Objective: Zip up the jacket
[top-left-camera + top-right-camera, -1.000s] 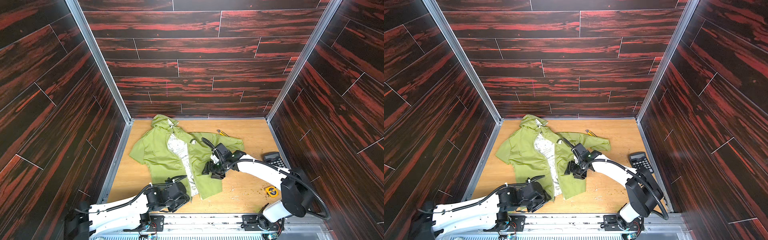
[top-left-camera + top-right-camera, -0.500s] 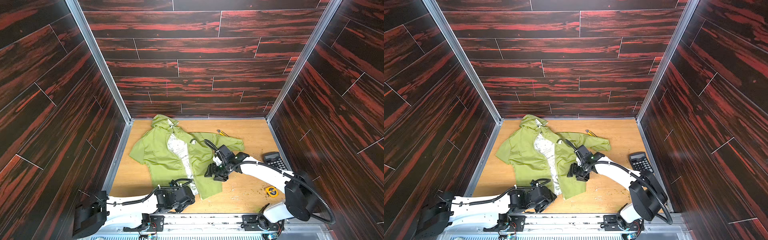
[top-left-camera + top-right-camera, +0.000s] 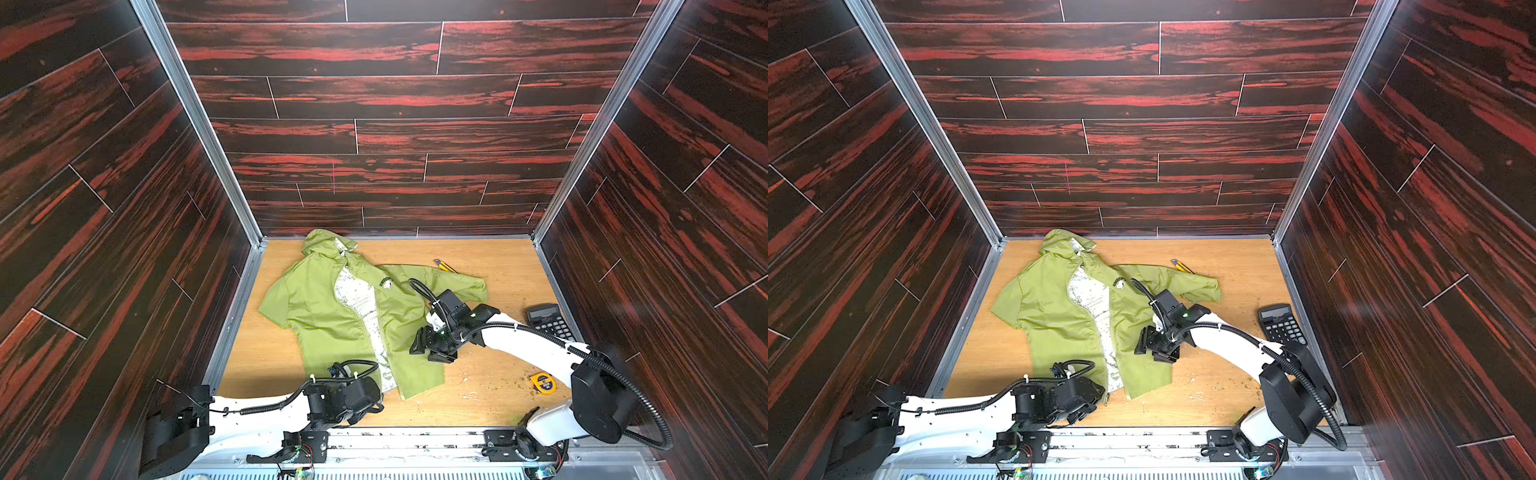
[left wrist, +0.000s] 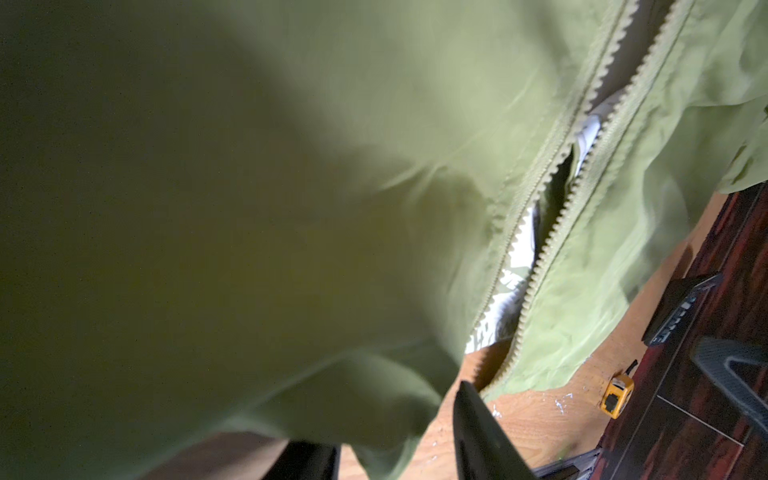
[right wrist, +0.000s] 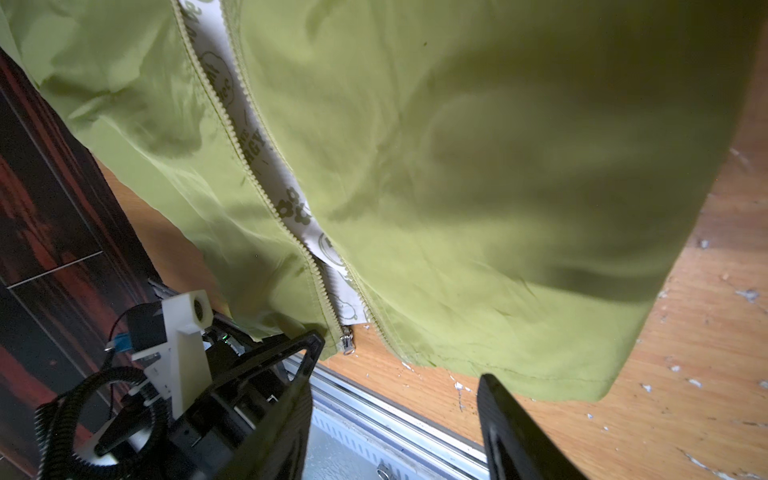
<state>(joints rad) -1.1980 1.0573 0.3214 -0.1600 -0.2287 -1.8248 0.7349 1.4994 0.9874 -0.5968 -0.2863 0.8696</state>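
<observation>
**Left tool** (image 4: 386, 415): jaws apart, low at the near hem of the jacket (image 3: 328, 320), with a fold of green hem lying between them; no pinch is evident.

**Right tool** (image 5: 401, 355): jaws apart and empty, poised above the other front panel, just short of its hem.

**Jacket:** it lies flat on the desk (image 3: 490, 266), hood toward the back wall. The front is open, so the white lining (image 3: 357, 299) shows between the two tooth rows. The slider (image 5: 346, 340) sits at the bottom end of the row on the left tool's side. The free row's end (image 5: 390, 345) lies near it but apart.

**Step in hand, by judgement:** securing the hem beside the slider, before any joining.

**Next move:** it calls for a firm hold there, then the free row's end guided squarely into the slider. Thin cloth may slip or bunch.
</observation>
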